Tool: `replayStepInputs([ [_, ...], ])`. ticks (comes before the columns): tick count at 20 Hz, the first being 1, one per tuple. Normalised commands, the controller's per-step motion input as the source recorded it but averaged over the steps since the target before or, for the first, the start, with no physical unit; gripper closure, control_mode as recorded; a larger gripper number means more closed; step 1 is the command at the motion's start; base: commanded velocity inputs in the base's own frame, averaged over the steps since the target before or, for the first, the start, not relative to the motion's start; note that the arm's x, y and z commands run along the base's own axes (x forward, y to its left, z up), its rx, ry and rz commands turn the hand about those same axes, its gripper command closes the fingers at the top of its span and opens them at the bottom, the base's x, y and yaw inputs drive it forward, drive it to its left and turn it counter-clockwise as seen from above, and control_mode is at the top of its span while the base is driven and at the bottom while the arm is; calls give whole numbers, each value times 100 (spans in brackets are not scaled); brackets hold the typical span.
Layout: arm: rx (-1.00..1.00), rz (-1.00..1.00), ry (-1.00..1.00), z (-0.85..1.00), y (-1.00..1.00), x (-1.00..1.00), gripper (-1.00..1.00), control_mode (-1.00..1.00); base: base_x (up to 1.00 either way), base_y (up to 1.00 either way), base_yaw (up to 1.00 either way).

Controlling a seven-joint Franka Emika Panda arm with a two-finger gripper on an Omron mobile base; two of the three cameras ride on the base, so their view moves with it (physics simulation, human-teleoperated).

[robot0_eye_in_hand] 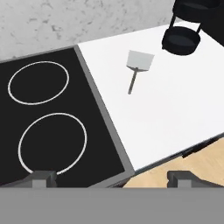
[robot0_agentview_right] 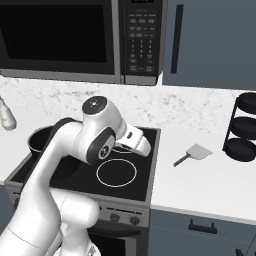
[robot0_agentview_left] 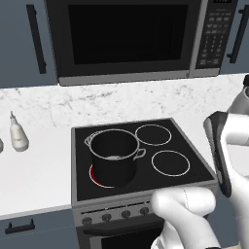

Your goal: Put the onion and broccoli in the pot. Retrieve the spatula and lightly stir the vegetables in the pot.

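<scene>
White bench (robot0_eye_in_hand: 175, 109) carries the spatula (robot0_eye_in_hand: 138, 65), handle toward you for easy pickup; your fingers (robot0_eye_in_hand: 41, 177) are spread wide, grasping nothing; pot (robot0_agentview_left: 114, 158) waits on the stove.

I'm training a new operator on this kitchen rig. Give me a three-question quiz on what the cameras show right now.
1. True or false: the spatula lies on the stovetop.
2. The pot sits on which burner? A) front left B) back right C) front right
3. Fill in: the tool is ___ and holds nothing.

Key: 1 false, it lies on the white counter right of the stove, near the black tiered rack; 2 A, the red-glowing one; 3 open.
</scene>
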Motion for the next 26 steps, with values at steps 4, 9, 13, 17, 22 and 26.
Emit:
replayStepInputs([
  [4,0,-1,2,-34,-30,6,-100,-100,0,0,0],
  [9,0,-5,8,-27,-22,25,-100,-100,0,0,0],
  [13,0,-4,2,-24,-23,29,-100,-100,0,0,0],
  [17,0,0,1,-11,-41,32,-100,-100,0,0,0],
  [22,0,0,0,-16,-34,24,-100,-100,0,0,0],
  [26,0,0,0,-34,-3,15,-100,-100,0,0,0],
])
